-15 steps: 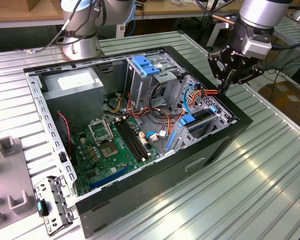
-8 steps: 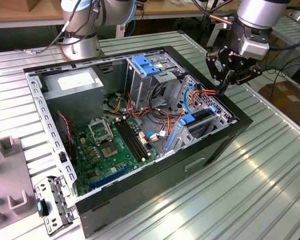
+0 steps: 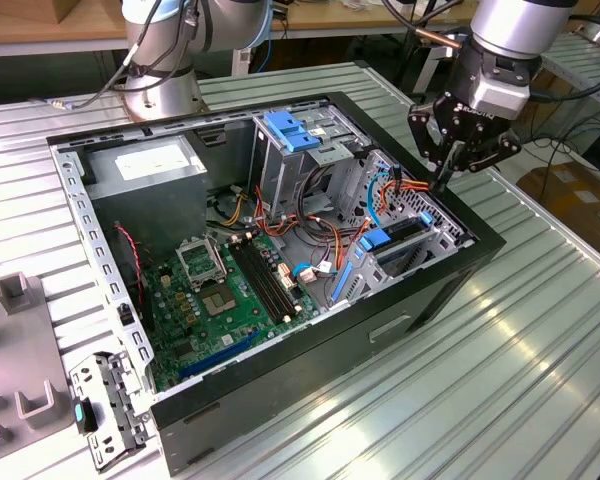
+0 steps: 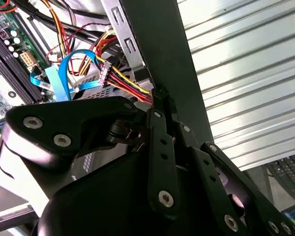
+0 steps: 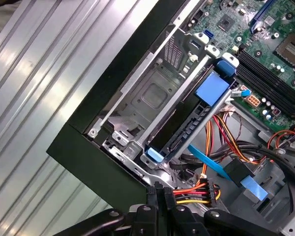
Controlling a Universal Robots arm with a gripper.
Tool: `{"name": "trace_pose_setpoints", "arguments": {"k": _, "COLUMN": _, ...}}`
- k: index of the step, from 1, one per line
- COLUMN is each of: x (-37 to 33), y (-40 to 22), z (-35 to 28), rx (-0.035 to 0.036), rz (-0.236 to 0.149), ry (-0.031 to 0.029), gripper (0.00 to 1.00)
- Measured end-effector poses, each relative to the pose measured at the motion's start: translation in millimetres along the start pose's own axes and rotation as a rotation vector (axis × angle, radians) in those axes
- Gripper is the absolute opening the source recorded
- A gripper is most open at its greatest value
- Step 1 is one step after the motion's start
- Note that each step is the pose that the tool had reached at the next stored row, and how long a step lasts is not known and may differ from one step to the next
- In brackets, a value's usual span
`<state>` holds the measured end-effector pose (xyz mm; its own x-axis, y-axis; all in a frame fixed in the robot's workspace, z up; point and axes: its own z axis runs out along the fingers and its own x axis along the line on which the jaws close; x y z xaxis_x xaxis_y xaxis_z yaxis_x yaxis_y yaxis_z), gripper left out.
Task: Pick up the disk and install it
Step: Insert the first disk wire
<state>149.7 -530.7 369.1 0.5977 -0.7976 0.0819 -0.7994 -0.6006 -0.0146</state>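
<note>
- Exterior view: one open computer case lies on its side on a ribbed metal table; one arm with one gripper hangs over the case edge toward the exterior view's right.
- Gripper fingers look nearly closed, power wires between them, tips just above the drive bay corner; in the second wrist view the gripper shows the same closed look, tips around a bundle of red, yellow and black wires.
- One disk sits in the drive bay, seen edge-on in the first wrist view: dark body with blue plastic rails, a blue tab at each end. In the exterior view the disk is in the bay by the case's front edge, below the gripper.
- One empty metal bay slot lies just beside the disk, toward the case wall.
- One blue flat data cable runs near the disk; a power connector with coloured wires lies close to the fingertips.
- One green motherboard fills the case floor; one grey power-supply box with a white sticker sits in the far corner; one blue latch tops the metal cage.
- Outside the case: one loose metal bracket near the corner, grey fixture blocks at the exterior view's left.
- Second robot base stands behind the case.
- Print on stickers too small to read.
</note>
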Motion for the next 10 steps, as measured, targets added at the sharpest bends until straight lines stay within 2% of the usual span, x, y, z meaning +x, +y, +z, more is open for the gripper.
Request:
{"name": "trace_pose_setpoints", "arguments": {"k": 2, "x": 0.0, "y": 0.1, "z": 0.0, "rx": -0.0016, "rz": 0.025, "ry": -0.0003, "gripper": 0.17}}
{"name": "trace_pose_setpoints", "arguments": {"k": 3, "x": -0.1, "y": 0.1, "z": -0.1, "rx": -0.0006, "rz": 0.034, "ry": -0.0025, "gripper": 0.17}}
{"name": "trace_pose_setpoints", "arguments": {"k": 4, "x": -0.2, "y": 0.2, "z": 0.0, "rx": 0.0029, "rz": 0.044, "ry": -0.0083, "gripper": 0.17}}
{"name": "trace_pose_setpoints", "arguments": {"k": 6, "x": -0.4, "y": 0.5, "z": -0.1, "rx": 0.0056, "rz": 0.053, "ry": -0.0131, "gripper": 0.17}}
{"name": "trace_pose_setpoints", "arguments": {"k": 10, "x": -0.4, "y": 0.6, "z": -0.3, "rx": 0.0070, "rz": 0.054, "ry": -0.0152, "gripper": 0.17}}
